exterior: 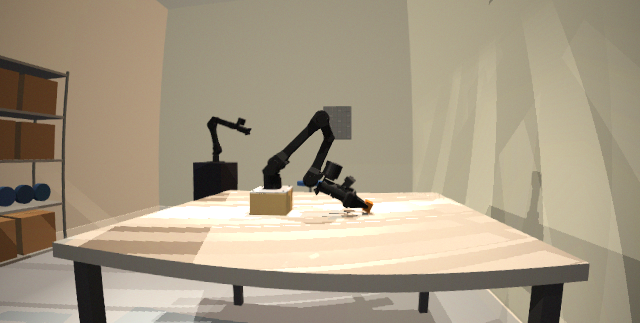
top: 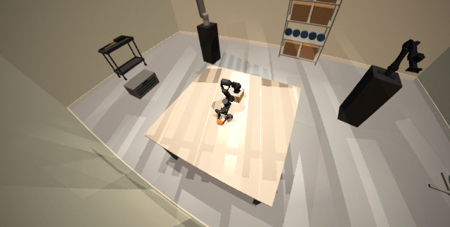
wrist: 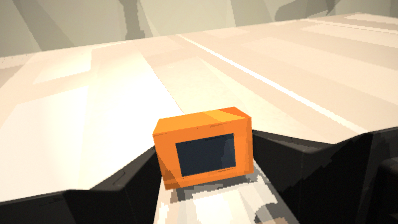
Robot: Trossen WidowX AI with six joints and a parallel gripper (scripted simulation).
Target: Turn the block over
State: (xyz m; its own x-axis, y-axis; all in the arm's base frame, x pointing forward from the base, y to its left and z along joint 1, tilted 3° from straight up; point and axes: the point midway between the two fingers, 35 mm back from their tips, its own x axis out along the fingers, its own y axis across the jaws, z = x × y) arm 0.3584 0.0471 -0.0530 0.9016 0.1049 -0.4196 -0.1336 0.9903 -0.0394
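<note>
An orange block [top: 220, 121] [exterior: 369, 206] [wrist: 200, 123] is held between the two black fingers. In the wrist view its face with a dark rectangular mark [wrist: 206, 154] is turned toward the wrist camera. My gripper [top: 221, 120] [exterior: 366, 206] [wrist: 203, 142] is shut on the block and slants down and outward in the exterior view. The block is tilted, close to the table top [top: 246, 164] [exterior: 310, 258] [wrist: 55, 125]. Whether its lower edge touches the table is too small to tell. Its far side is hidden from the wrist view.
The arm's base stands on a tan box [top: 239, 96] [exterior: 270, 203] with a white top, on the table behind the gripper. A shelf rack [top: 311, 24], a cart and two other arms on black pedestals stand on the floor, away from the table.
</note>
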